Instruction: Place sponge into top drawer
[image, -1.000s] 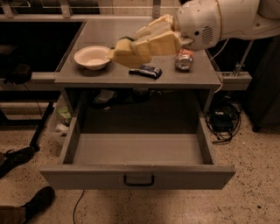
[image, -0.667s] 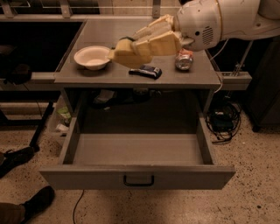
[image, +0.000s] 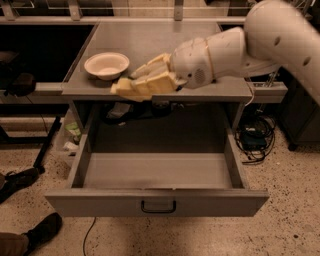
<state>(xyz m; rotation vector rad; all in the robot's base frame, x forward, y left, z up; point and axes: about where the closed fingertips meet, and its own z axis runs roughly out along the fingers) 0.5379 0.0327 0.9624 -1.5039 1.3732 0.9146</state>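
View: camera view, the only 1.
Gripper (image: 131, 84): pale yellow, centre-left of the frame, low over the table's front edge and pointing toward the left, its tip just in front of the bowl.
Gripper state: closed, holding the sponge.
Arm (image: 270, 40): white, reaching in from the upper right corner and down to the gripper.
Sponge: in the gripper, hard to pick out in this view.
Top drawer (image: 100, 202): pulled open across the lower half of the frame, below and in front of the gripper, grey floor showing.
Handle (image: 158, 206): small, dark, centred on the drawer's front panel.
Table (image: 150, 35): grey top filling the upper middle.
Bowl (image: 106, 65): 1 white bowl, upright, at the table's left front, close to the gripper's tip but apart from it.
Cables (image: 255, 140): dark tangle on the speckled floor at right.
Shoe (image: 42, 231): dark, lower left corner.
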